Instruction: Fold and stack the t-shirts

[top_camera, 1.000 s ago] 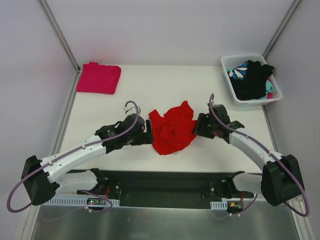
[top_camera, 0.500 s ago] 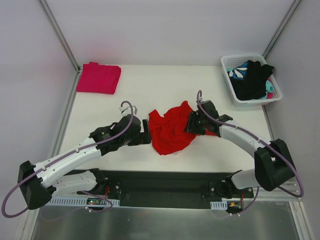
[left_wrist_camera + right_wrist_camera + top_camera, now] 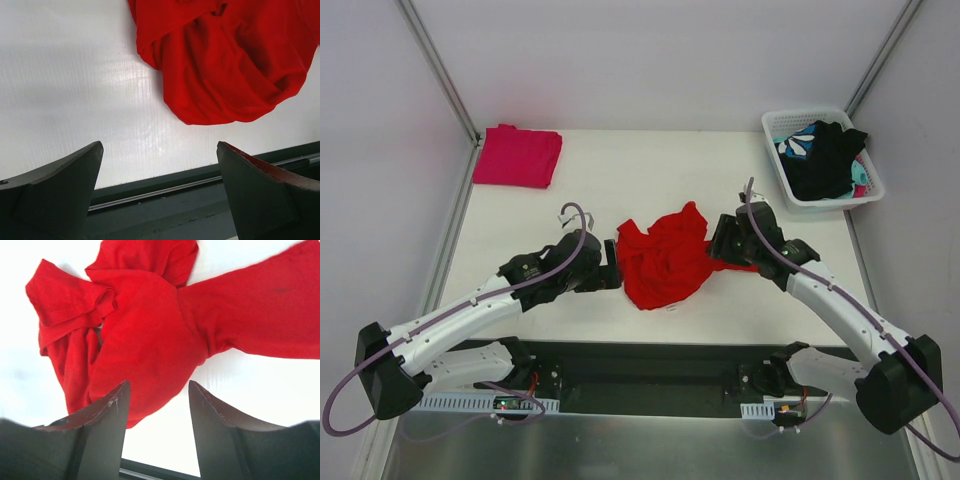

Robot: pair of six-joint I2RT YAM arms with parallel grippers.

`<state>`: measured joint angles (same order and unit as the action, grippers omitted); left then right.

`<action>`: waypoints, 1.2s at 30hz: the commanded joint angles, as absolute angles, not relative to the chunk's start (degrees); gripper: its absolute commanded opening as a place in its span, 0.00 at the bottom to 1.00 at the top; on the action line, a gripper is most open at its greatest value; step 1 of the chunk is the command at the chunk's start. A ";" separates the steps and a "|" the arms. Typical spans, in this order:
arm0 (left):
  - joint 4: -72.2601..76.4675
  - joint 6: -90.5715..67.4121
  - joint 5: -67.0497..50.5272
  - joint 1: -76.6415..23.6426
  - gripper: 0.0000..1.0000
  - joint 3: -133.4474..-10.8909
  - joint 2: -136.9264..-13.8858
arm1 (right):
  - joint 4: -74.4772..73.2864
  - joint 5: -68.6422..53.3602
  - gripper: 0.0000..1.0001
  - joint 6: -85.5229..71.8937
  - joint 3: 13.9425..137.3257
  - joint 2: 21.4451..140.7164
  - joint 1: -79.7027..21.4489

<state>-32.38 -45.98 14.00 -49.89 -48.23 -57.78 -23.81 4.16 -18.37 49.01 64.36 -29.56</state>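
Crumpled bright red cloth t-shirt (image 3: 665, 262) flanked: left gripper (image 3: 160, 150), 9 o'clock, spread empty; right gripper (image 3: 159, 385), 3 o'clock, parted empty; white hem label (image 3: 672, 309) unreadable.

A white desk (image 3: 620, 170) is sitting between pale walls (image 3: 650, 60). A white plastic basket (image 3: 804, 114) with slotted sides is resting on the desk's far right corner. One metal post (image 3: 438, 70) is rising at the far left corner, another post (image 3: 885, 55) at the far right. A black rail (image 3: 650, 362) is running along the near edge.

Crumpled red t-shirt (image 3: 225, 65) lies centrally on white table (image 3: 65, 100) — left fingers (image 3: 55, 185) spread wide, apart from cloth.
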 commanded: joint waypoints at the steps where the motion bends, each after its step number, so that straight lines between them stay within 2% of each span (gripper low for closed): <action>1: -33.05 -45.53 14.33 -50.10 0.98 -48.69 -58.27 | -23.39 6.95 0.53 -21.27 45.01 63.81 -29.53; 11: -33.05 -45.26 14.85 -50.10 0.98 -47.90 -57.22 | -15.56 4.48 0.53 -23.73 42.80 73.29 -30.41; 16: -33.05 -45.18 14.94 -50.10 0.98 -48.08 -57.39 | -13.89 4.04 0.46 -23.91 45.35 78.65 -31.55; 17: -33.05 -45.18 14.94 -50.10 0.98 -48.16 -57.48 | -13.80 3.96 0.42 -23.82 46.66 79.36 -31.73; 18: -33.05 -45.18 14.94 -50.10 0.98 -48.16 -57.48 | -13.80 4.04 0.24 -23.73 47.28 80.06 -31.82; 20: -33.13 -45.09 14.85 -50.10 0.98 -48.08 -57.39 | -15.28 4.13 0.01 -23.38 49.90 81.73 -32.17; 25: -33.14 -45.09 15.47 -50.01 0.98 -47.90 -56.52 | -21.43 7.89 0.01 -18.30 57.99 80.34 -32.61; 28: -33.13 -45.44 15.38 -50.10 0.98 -47.72 -56.69 | -27.06 9.32 0.01 -12.42 69.57 79.98 -32.26; 30: -33.13 -45.70 15.12 -50.10 0.98 -47.72 -57.21 | -29.88 8.35 0.01 -9.51 78.78 80.85 -31.82; 36: -33.22 -45.70 15.12 -50.10 0.98 -47.64 -55.81 | -32.43 1.33 0.01 -4.57 94.99 81.82 -29.27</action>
<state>-32.47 -45.84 14.04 -49.89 -47.99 -57.60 -29.45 4.86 -9.78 85.95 82.46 -31.05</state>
